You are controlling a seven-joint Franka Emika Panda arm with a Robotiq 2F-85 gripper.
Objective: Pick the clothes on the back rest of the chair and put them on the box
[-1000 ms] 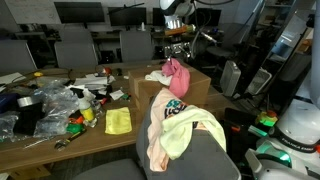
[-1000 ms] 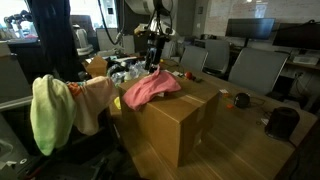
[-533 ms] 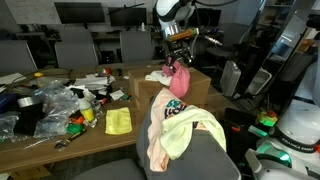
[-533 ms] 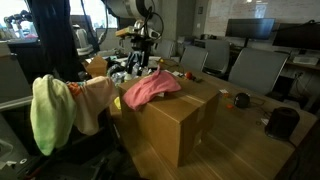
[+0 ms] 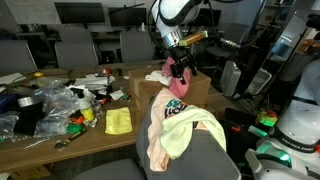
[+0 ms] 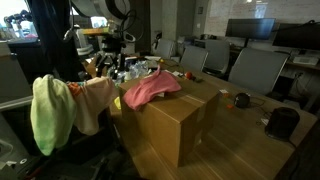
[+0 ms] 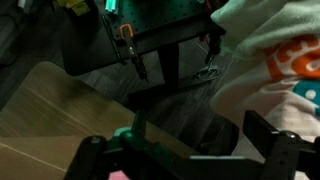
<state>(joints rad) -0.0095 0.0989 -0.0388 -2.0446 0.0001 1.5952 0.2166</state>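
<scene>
Two clothes hang on the chair's back rest: a yellow-green one (image 5: 178, 137) (image 6: 44, 112) and a peach printed one (image 5: 176, 110) (image 7: 285, 60). A pink cloth (image 5: 176, 80) (image 6: 150, 88) lies on the cardboard box (image 5: 200, 88) (image 6: 180, 125). My gripper (image 5: 181, 70) (image 6: 112, 60) hangs between the box and the chair, above both. In the wrist view my gripper (image 7: 185, 150) is open and empty, with the peach printed cloth at the upper right.
A wooden table (image 5: 60, 140) holds plastic bags (image 5: 45, 100), a yellow cloth (image 5: 118, 120) and small clutter. Office chairs (image 5: 75, 48) (image 6: 255, 68) stand behind. A white machine (image 5: 295, 125) stands to one side. A dark chair base (image 7: 160, 45) shows on the floor.
My arm has swung away from above the box toward the chair with the clothes. The gripper stays open and empty. The pink cloth stays on the box.
</scene>
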